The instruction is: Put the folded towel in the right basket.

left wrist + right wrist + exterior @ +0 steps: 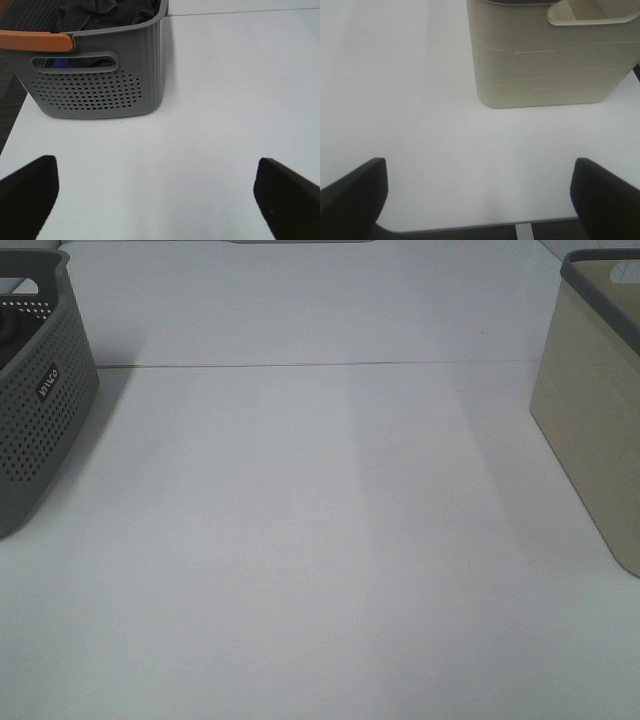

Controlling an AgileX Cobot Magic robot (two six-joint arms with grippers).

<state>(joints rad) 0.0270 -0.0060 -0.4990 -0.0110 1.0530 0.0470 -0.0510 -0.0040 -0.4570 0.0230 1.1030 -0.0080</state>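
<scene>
Worktop (320, 540): white, bare between the two baskets as I see it
Grey basket (100, 75): perforated, holds dark cloth (100, 12), crumpled; whether that is the folded towel I cannot tell
Beige basket (545, 60): my target, well apart from the grey basket, across the worktop
Left end effector (155, 195): jaws spread wide, holding nothing, facing the grey basket, I judge ready to reach in
Right end effector (477, 195): jaws spread, nothing held, facing the beige basket
</scene>
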